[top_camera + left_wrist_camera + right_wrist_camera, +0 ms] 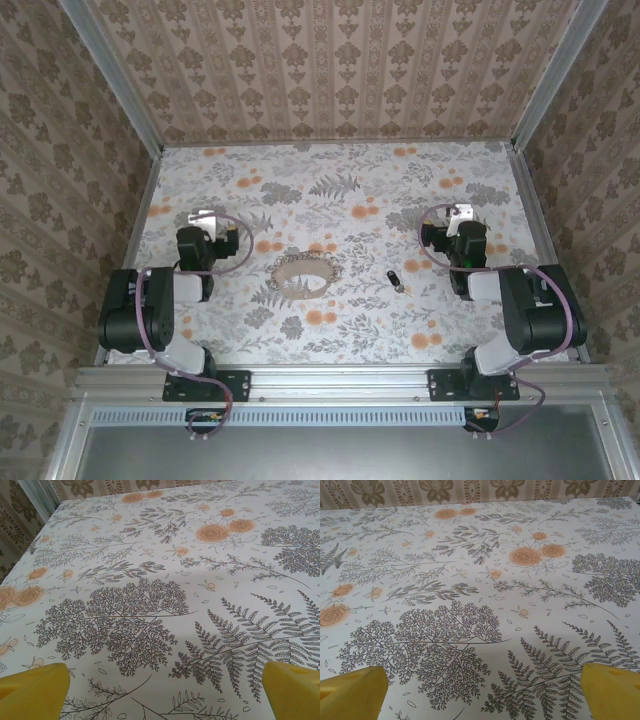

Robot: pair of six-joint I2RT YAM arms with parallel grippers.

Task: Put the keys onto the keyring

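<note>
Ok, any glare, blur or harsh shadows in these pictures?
Top external: soft, even light, no glare; the tiny dark metal-tipped key is barely resolved near the tan loop. Left wrist: flowered tablecloth sharp, yellow fingertips blurred. Right wrist: same, yellow fingertips soft.

The tabletop [350, 215] is white, printed with grey ferns and feathery sprigs and scattered orange roses (the blooms paler toward their edges). The walls [330, 70] wear beige wallpaper with brown damask motifs set in vertical stripes. The keyring [300, 287] is a tan loop; the keys [395, 279] are dark with a pale metallic end. The left arm [140, 310] and right arm [535, 305] are black with light grey segments, above a silver rail [330, 385]. The left fingers [30, 692] and right fingers [612, 690] are bright yellow.
</note>
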